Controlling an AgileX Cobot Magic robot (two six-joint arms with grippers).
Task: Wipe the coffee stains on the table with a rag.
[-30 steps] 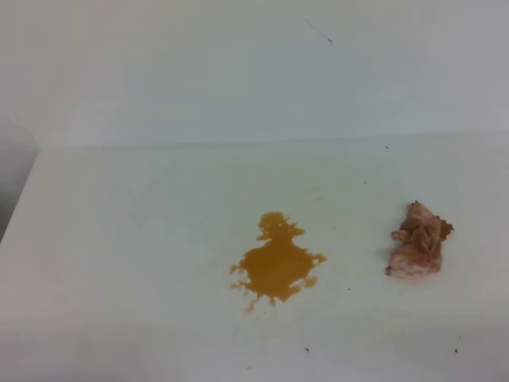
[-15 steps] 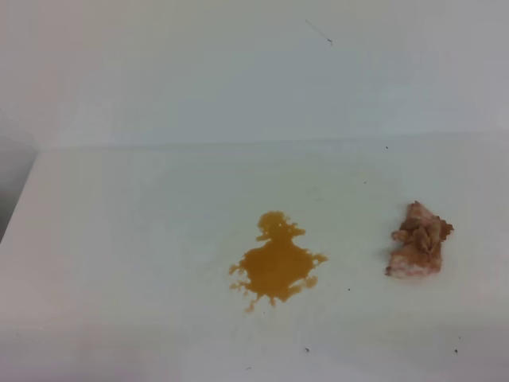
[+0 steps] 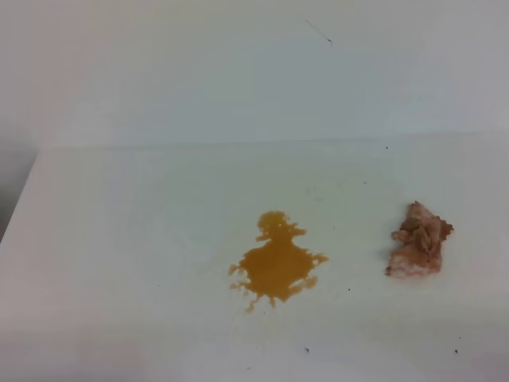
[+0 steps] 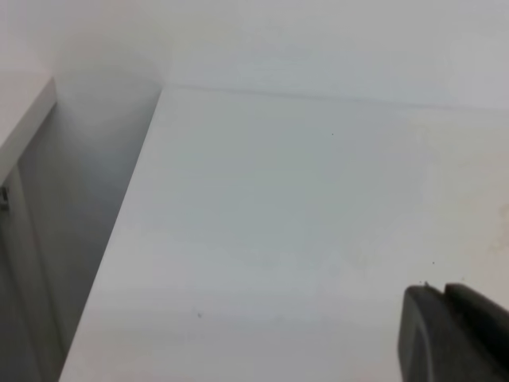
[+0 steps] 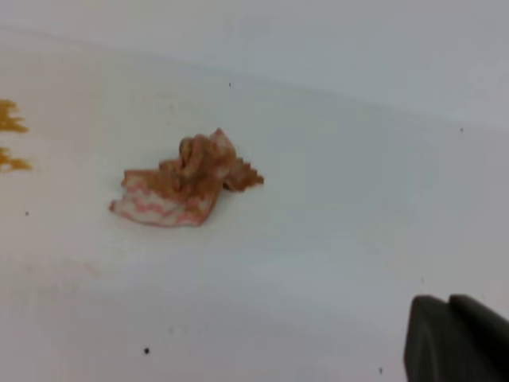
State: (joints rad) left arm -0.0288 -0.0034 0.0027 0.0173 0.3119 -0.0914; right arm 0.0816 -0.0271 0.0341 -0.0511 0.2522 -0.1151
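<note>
Cloth is the thing to grab: a small, wrinkly, pinkish-brown rag (image 3: 419, 251) lying on the wide white bench (image 3: 143, 239), well apart from the amber-brown coffee splotch (image 3: 276, 263) and to its right. It looks soft, light and floppy, so it should squash easily. The bunched-up top is likely the best place to pinch. The right claw (image 5: 457, 338) is pressed together, holding nothing. The left claw (image 4: 453, 334) looks closed too and holds nothing.

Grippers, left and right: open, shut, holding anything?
Left gripper: fingers together, shut, holding nothing.
Right gripper: shut, empty; the rag lies untouched on the table.
</note>
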